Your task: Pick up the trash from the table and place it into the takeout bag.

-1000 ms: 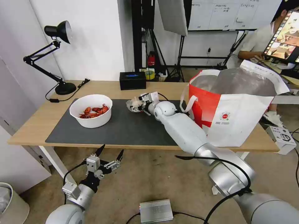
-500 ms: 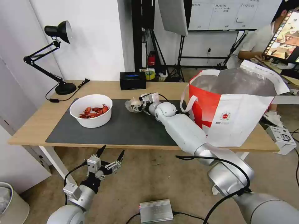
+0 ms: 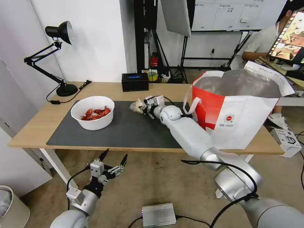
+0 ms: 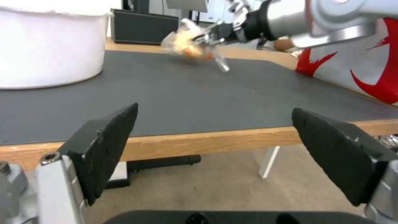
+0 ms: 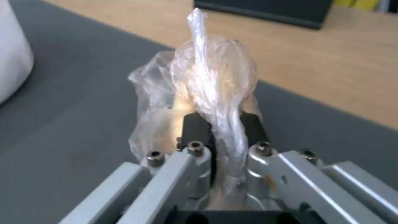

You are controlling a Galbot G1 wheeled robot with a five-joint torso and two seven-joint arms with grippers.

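My right gripper [image 3: 145, 107] is shut on the knotted clear bag [image 3: 138, 105], holding it on the dark mat [image 3: 126, 129] near the mat's far edge. The right wrist view shows the bag [image 5: 203, 93] pinched between the two black fingers [image 5: 195, 130]. From the left wrist view the bag [image 4: 188, 43] still sits on the mat. The white bowl of red crayfish shells [image 3: 92, 112] rests on the mat's left part. The red-and-white takeout bag [image 3: 240, 107] stands open at the table's right end. My left gripper [image 3: 113, 157] is held open in front of the table's front edge.
A black desk lamp [image 3: 53, 57] stands at the table's back left corner, its cord trailing on the wood. A black rectangular box [image 3: 135, 81] sits at the back edge. A grey metal unit [image 3: 158, 214] lies on the floor below. A white bin [image 3: 9, 205] is at lower left.
The right gripper has closed on the knotted clear bag and drawn it slightly right. The left arm has sunk a little lower.
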